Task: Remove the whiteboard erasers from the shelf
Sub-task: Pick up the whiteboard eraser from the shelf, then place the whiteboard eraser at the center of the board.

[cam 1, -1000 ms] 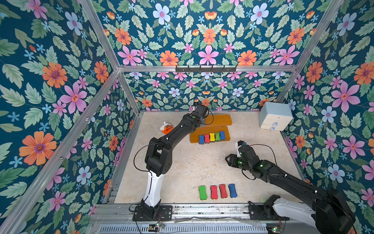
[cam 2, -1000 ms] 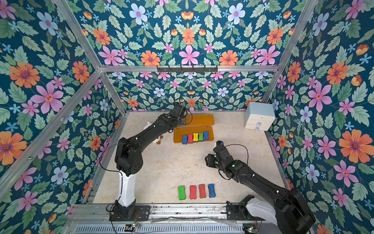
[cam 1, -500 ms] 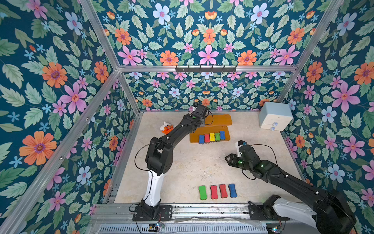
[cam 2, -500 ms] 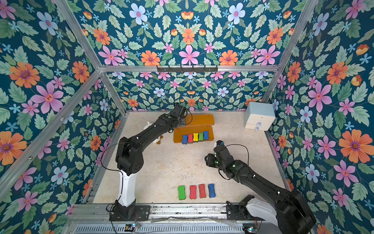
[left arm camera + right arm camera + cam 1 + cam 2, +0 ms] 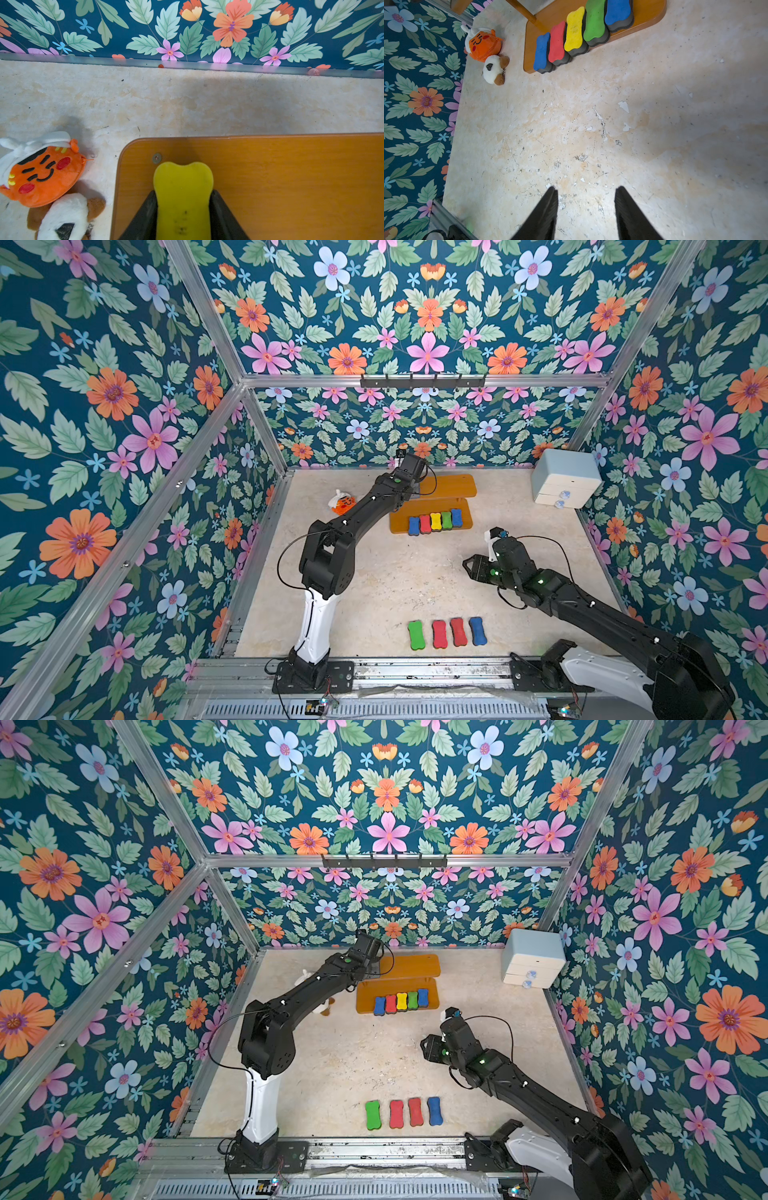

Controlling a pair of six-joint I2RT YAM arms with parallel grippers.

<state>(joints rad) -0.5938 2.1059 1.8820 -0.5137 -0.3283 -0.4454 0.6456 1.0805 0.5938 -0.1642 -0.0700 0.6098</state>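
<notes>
left tool (image 5: 183, 193) clamped on yellow bone-shaped foam eraser (image 5: 182, 178) at 9 o'clock end of orange-brown wooden shelf (image 5: 291, 176) top board, right tool (image 5: 586, 188) spread wide, empty; risk: soft foam slips out or light shelf tips on lift.

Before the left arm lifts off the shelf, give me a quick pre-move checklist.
1. left gripper on the yellow eraser, a finger against each long side: ok.
2. Grip firm enough to lift: cannot tell.
3. top board bare around that eraser: ok.
4. right gripper open, empty, over bare table, apart from the shelf: ok.
5. Room beside the four erasers laid out on the table: ok.
6. Shelf emptied: not ok, five erasers sit on the lower board.
</notes>
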